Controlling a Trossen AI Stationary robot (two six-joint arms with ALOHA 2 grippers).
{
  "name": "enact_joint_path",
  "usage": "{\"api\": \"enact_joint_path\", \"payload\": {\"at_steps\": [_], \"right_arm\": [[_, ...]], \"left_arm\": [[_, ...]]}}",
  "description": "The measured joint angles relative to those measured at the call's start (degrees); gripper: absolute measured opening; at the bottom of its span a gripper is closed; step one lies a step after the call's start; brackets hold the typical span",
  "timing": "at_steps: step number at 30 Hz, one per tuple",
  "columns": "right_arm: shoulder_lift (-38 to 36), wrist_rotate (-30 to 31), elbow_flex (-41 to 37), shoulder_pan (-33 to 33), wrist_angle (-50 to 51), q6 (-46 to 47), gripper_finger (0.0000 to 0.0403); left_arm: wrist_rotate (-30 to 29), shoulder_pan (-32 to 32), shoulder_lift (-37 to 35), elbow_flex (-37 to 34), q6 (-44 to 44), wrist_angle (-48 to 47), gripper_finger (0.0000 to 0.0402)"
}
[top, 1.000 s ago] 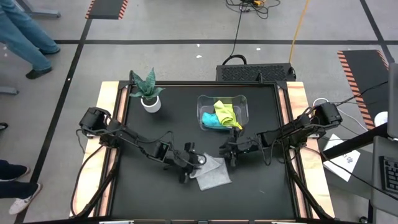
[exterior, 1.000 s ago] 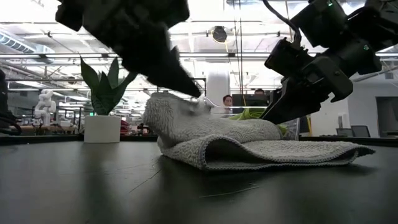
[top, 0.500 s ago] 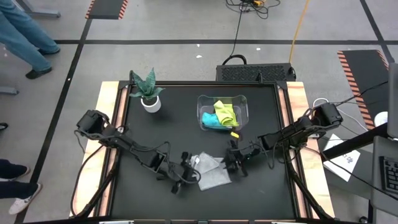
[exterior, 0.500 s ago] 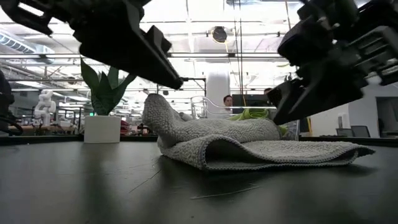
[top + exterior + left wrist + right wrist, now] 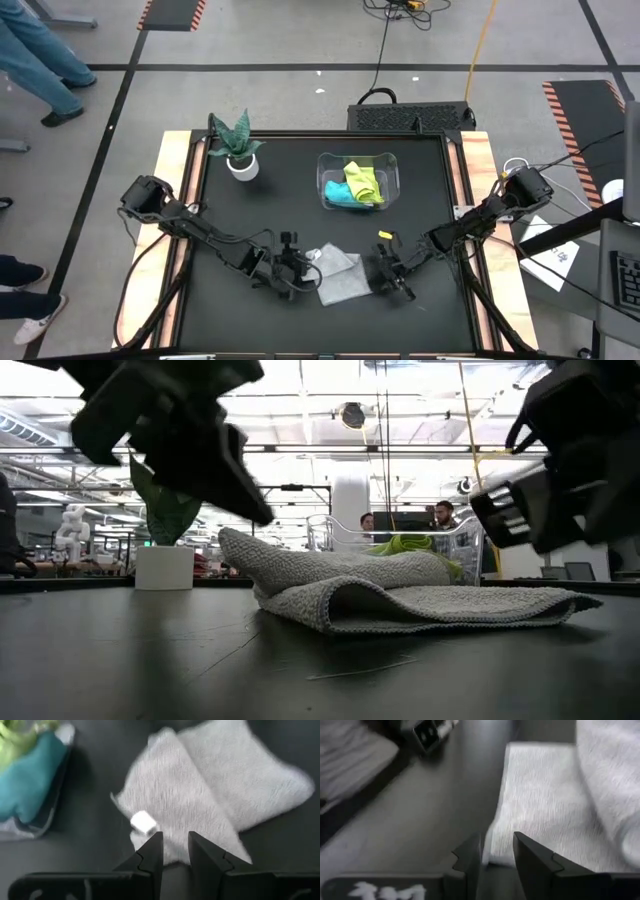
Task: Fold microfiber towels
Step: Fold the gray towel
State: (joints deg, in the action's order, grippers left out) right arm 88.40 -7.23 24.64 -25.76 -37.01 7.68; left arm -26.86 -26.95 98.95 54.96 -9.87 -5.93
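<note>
from above, the grey towel [image 5: 336,274] lies folded near the black bench's [image 5: 270,215] front edge, between the left gripper [image 5: 297,277] and right gripper [image 5: 392,280]; yellow-green towel [image 5: 364,180] and teal towel [image 5: 340,192] sit in the clear bin [image 5: 390,163]. both wrist views show jaws narrowly parted, holding nothing. a small white tag [image 5: 143,822] carries no readable writing.

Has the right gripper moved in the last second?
Yes. In the high view the right gripper has drawn back from the bin toward the table's near edge, now beside the grey towel.
</note>
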Motion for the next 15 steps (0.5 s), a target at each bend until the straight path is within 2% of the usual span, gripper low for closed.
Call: {"api": "enact_joint_path", "payload": {"at_steps": [3, 6, 7, 10, 15], "right_arm": [[0.0, 5.66, -1.01, 0.19, -4.12, -0.53, 0.0102], [0.0, 13.69, -1.13, 1.36, -5.34, -1.49, 0.0096], [0.0, 14.7, -1.13, 2.16, -5.45, -1.53, 0.0093], [0.0, 14.69, -1.13, 4.76, -5.5, -2.48, 0.0074], [0.0, 14.18, -1.13, 9.6, -4.05, -3.81, 0.0008]], "left_arm": [[-0.67, -0.03, -0.77, 0.0, 1.0, 1.7, 0.0093], [-3.9, 0.24, -1.27, 0.01, -0.17, 0.2, 0.0093], [-5.04, 0.57, -1.29, 0.02, -1.3, -1.18, 0.0093], [-6.09, 2.17, -1.2, -0.02, -4.48, -5.74, 0.0093], [-5.74, 4.3, -1.03, -0.02, -7.06, -9.16, 0.0093]]}}
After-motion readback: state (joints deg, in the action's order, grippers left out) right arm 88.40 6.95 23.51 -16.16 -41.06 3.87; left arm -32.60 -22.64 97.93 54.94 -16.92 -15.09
